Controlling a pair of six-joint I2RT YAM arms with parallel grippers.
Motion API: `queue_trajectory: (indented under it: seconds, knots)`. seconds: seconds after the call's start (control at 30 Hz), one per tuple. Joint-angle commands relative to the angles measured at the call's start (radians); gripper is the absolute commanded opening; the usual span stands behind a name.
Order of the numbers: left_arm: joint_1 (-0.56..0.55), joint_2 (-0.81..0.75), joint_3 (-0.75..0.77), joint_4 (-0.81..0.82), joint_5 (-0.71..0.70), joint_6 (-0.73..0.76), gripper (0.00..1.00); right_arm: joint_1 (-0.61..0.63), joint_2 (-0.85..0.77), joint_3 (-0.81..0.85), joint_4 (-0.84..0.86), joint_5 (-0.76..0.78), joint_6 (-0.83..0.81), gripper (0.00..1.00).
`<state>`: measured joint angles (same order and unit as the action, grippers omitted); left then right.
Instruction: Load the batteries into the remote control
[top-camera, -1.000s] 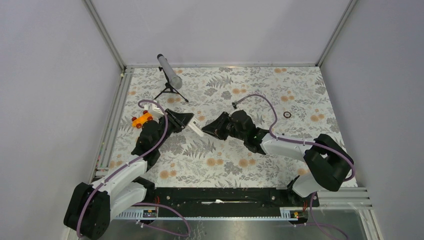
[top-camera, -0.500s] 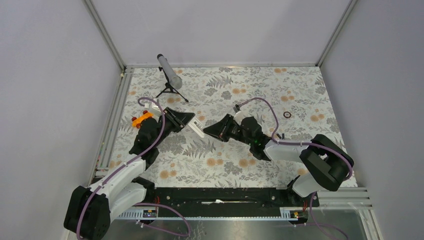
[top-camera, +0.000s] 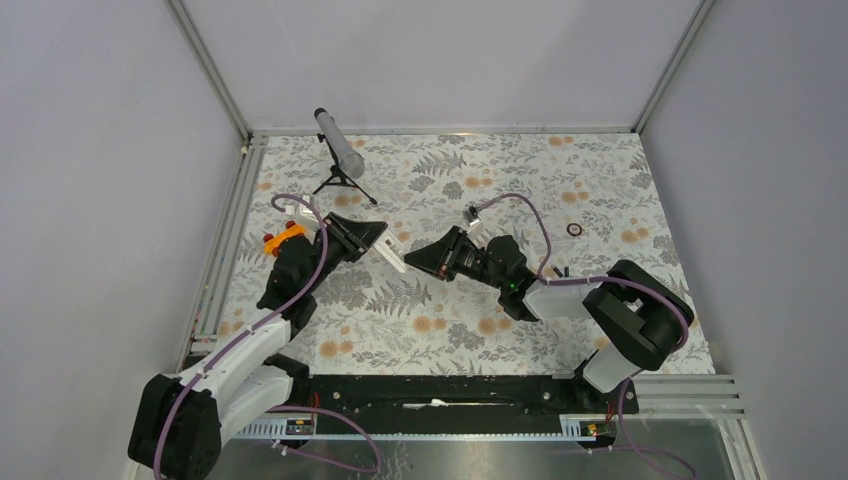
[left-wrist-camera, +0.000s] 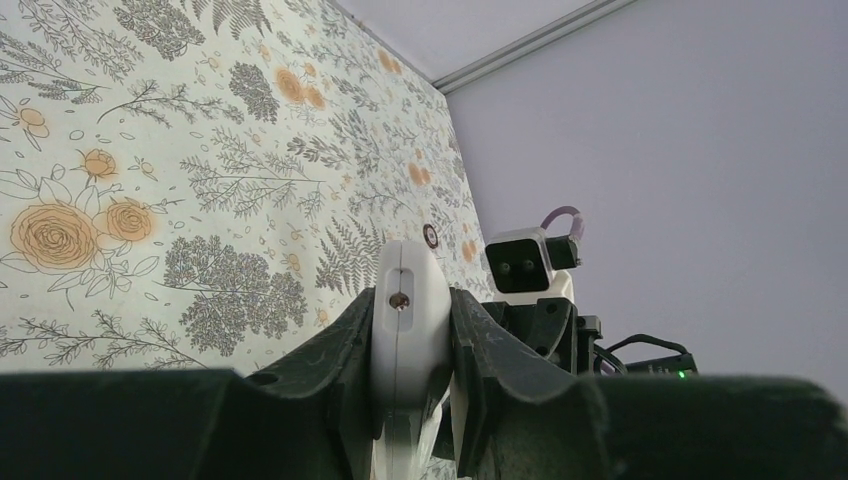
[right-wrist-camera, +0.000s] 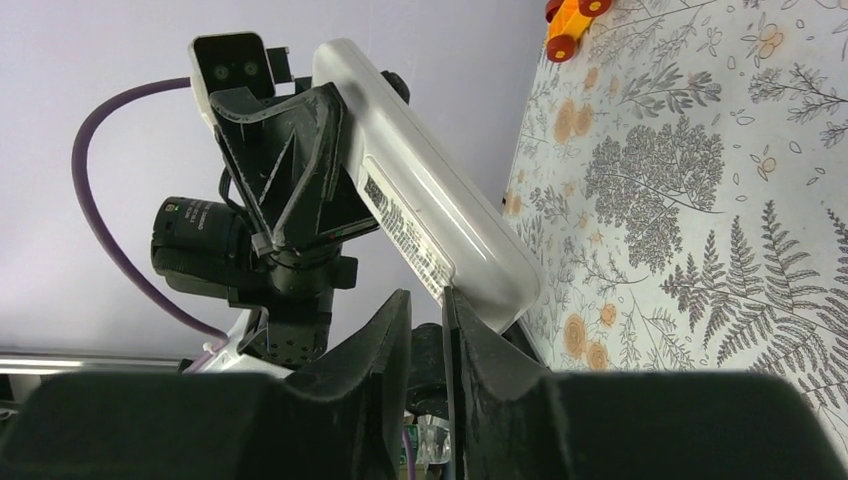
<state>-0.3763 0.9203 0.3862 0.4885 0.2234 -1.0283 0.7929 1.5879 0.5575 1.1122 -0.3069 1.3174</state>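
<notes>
right gripper (top-camera: 410, 262) has turned beside the remote control (top-camera: 393, 253)

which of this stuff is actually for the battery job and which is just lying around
For the job:
- remote control, clamped in the left gripper
- right gripper, at the remote's free end
- batteries: none can be made out in any view

Just lying about:
- orange toy car
- grey tube on a black tripod
- thin black ring

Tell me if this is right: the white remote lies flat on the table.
Not right. The remote control is not lying on the table: the left gripper holds it clamped, above the table, as the left wrist view shows.
</notes>
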Motion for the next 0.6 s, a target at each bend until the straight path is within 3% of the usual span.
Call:
queue_trajectory:
  seconds: [0.0,0.2,0.33,0.57]
  knots:
    - [-0.046,-0.002,0.02,0.012,0.166,-0.049,0.0,0.009,-0.011,0.041,0.189,-0.039,-0.026,0.26]
    - [-0.046,0.0,0.054,-0.125,0.13,0.002,0.0,-0.005,-0.051,0.047,0.124,-0.041,-0.054,0.26]
    - [-0.046,-0.035,0.057,-0.162,0.052,0.032,0.0,-0.013,-0.087,0.045,-0.043,-0.012,-0.075,0.26]
    - [-0.045,-0.051,0.011,-0.029,-0.058,0.084,0.0,-0.006,-0.225,0.127,-0.606,0.132,-0.1,0.28]
